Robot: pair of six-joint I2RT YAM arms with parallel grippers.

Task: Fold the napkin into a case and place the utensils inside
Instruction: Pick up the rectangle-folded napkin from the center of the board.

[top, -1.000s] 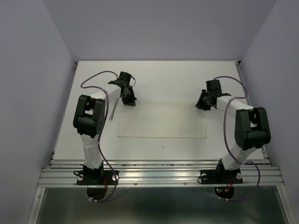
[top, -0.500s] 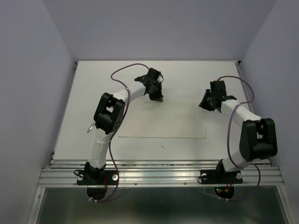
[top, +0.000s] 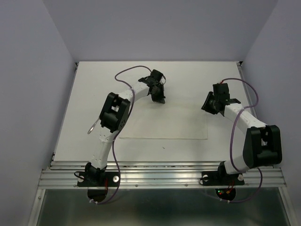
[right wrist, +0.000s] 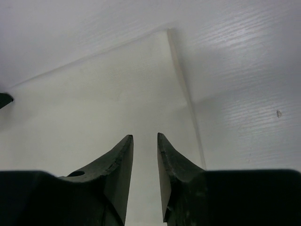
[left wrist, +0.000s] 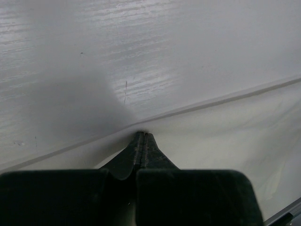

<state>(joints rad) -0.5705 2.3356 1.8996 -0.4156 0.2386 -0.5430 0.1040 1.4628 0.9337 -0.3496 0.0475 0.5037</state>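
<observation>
The napkin [top: 162,123] lies flat, centre of tabletop [top: 188,77]. Left hand [top: 160,100] clenched on its far edge, pinching nothing. Right hand [top: 206,107] slightly parted over the far right corner, grasping nothing.

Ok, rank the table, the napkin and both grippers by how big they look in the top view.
1. table
2. napkin
3. left gripper and right gripper: they look about alike, so I won't rank them.
</observation>
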